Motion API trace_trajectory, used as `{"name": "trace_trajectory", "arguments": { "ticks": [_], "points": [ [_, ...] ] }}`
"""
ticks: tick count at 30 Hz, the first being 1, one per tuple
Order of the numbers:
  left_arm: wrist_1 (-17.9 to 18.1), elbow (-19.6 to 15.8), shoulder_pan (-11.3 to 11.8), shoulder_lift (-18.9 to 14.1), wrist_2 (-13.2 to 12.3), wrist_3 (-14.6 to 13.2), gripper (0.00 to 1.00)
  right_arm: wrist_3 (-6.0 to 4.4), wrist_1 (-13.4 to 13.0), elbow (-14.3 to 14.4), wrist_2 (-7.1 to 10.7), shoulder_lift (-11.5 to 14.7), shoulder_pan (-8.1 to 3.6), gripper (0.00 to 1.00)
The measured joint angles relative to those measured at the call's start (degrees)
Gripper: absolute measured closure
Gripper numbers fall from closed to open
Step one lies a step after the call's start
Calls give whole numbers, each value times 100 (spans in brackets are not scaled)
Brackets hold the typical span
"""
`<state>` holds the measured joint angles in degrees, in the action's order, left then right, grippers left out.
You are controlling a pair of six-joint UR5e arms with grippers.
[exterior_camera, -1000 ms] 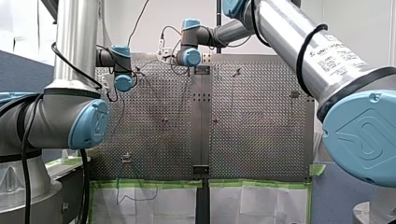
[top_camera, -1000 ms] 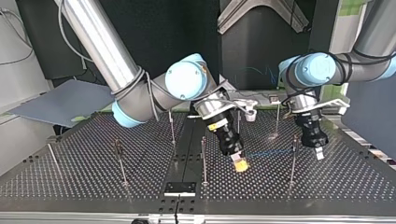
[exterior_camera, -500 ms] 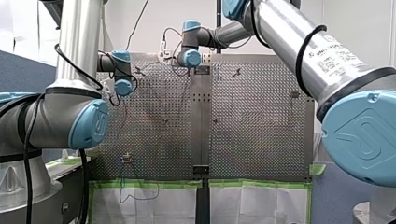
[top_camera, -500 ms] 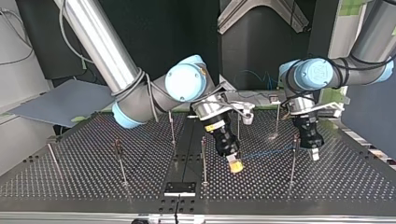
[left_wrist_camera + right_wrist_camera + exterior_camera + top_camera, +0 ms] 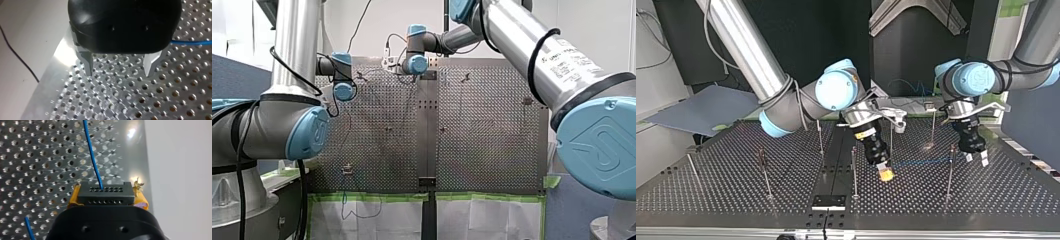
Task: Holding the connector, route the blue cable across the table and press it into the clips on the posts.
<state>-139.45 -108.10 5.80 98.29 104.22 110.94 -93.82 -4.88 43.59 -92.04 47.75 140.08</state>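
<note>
In the right wrist view my right gripper [image 5: 106, 198] is shut on a black connector [image 5: 105, 193], its yellow pads [image 5: 73, 197] on either side. The blue cable [image 5: 91, 157] leaves the connector's face and runs over the perforated table. In the top view my right gripper [image 5: 884, 172] hangs low near the middle, and the blue cable [image 5: 923, 162] stretches from it toward a thin post [image 5: 950, 172]. My left gripper [image 5: 975, 157] hovers just beyond that post, open and holding nothing. Its metal fingers [image 5: 88, 65] stand wide apart above the table, with the cable [image 5: 192, 42] off to one side.
Several thin posts stand on the perforated table [image 5: 736, 195], among them one [image 5: 854, 170] beside my right gripper and others [image 5: 765, 172] at the top view's left. A black plate [image 5: 828, 201] lies at the near edge. A slack cable loop [image 5: 357, 212] hangs over the table's edge in the front view.
My left gripper has gone from shut to open and lowered slightly by the post. My right gripper, with the connector, has drifted a little toward the top view's left.
</note>
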Motion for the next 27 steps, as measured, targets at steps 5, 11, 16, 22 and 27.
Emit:
{"name": "trace_trajectory", "arguments": {
  "ticks": [5,11,16,22,27],
  "points": [
    [-264,-92,-56,-237,-75,84,0,0,27,0,-12,-137,-1,100],
    [-528,-307,-108,-502,-314,142,0,-20,36,-2,-17,-225,-2,100],
    [-745,-399,-148,-717,-443,114,0,-27,40,-3,-17,-232,-6,100],
    [-1036,-429,-212,-933,-458,72,0,-37,51,-2,-20,-237,-17,100],
    [-1292,-492,-257,-1060,-458,50,0,-41,64,-2,-57,-241,-27,100]
  ]
}}
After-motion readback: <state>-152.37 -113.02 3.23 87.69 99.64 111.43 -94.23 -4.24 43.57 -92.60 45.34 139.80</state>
